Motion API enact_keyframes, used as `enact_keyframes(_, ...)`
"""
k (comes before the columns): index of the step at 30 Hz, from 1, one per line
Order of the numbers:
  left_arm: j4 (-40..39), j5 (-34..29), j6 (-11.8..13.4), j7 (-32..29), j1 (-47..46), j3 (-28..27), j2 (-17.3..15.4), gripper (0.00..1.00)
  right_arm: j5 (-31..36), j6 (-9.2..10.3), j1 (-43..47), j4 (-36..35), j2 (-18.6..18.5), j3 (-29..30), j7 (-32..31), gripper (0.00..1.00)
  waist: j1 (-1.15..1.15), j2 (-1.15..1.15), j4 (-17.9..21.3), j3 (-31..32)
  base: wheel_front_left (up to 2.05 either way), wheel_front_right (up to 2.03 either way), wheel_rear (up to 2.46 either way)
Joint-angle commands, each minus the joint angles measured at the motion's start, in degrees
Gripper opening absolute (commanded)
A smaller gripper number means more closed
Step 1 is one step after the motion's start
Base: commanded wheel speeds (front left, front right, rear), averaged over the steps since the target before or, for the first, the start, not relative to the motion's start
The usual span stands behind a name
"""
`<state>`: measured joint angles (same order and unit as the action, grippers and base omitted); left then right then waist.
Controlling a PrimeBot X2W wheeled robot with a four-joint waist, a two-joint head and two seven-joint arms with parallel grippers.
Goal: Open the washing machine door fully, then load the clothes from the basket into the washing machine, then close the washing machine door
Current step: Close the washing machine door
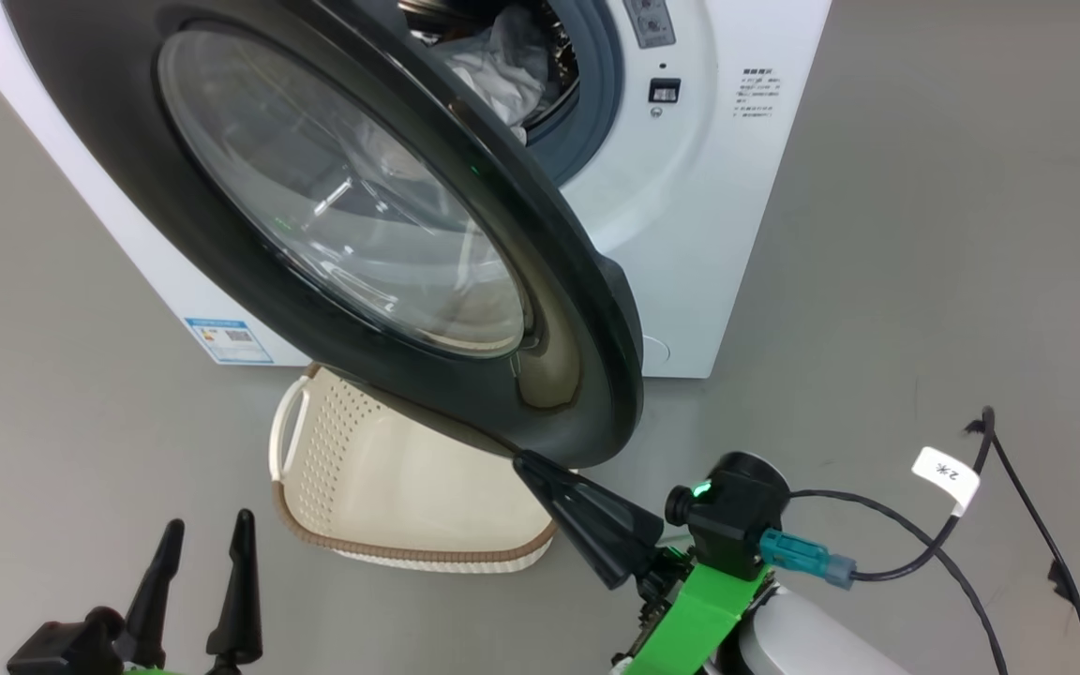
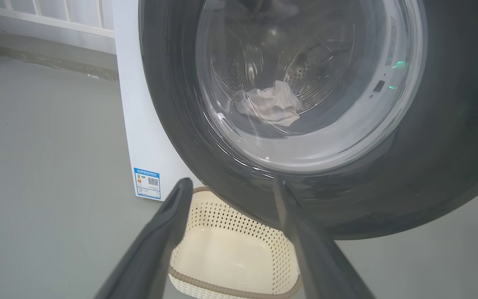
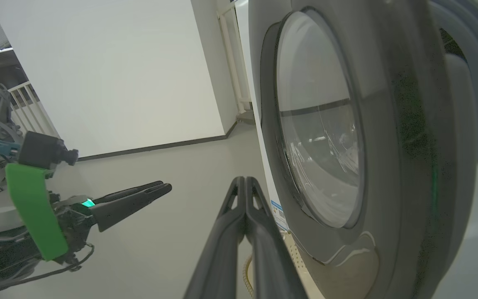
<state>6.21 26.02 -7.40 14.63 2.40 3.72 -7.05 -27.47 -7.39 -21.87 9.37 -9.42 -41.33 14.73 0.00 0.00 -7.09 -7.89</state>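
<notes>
Glossy black washing machine door (image 1: 610, 375) at my pinched-shut right tool's (image 1: 523, 461) tip may slide off when I push; left tool (image 1: 209, 521) gapes.

Probably a test lab — freestanding washing machine (image 1: 690, 234), bare grey floor (image 1: 924, 234), white wall (image 3: 118, 62)

Head camera looks steeply down on the washing machine door (image 1: 390, 234), just beyond the right gripper (image 1: 526, 464). Both wrist cameras face that door closely, ahead of their tools; all 3 share it.
</notes>
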Motion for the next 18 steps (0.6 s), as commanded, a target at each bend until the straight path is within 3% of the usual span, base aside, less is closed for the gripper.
enact_keyframes(1, -1.35, 0.02, -0.09, 0.37, -2.25, -2.1, -0.5, 1.0, -0.56, -0.1, -0.66, -0.05, 0.78, -0.79, 0.27, 0.0, 0.0, 0.0, -0.11, -0.32, 0.0, 0.0, 0.0)
enact_keyframes(9, -1.32, 0.21, -0.09, 0.37, -3.3, -2.07, -0.24, 1.0, -0.76, -0.1, -1.5, 6.96, 1.58, 1.19, 0.27, 0.0, 0.0, 0.0, -0.4, -1.9, 0.0, 0.0, 0.0)
enact_keyframes(18, -1.17, 0.39, -0.09, 0.37, -4.19, -1.46, -0.23, 1.0, -0.59, -0.1, -3.05, 9.91, 2.14, 4.95, 0.27, 0.0, 0.0, 0.0, -0.75, -3.13, 0.0, 0.0, 0.0)
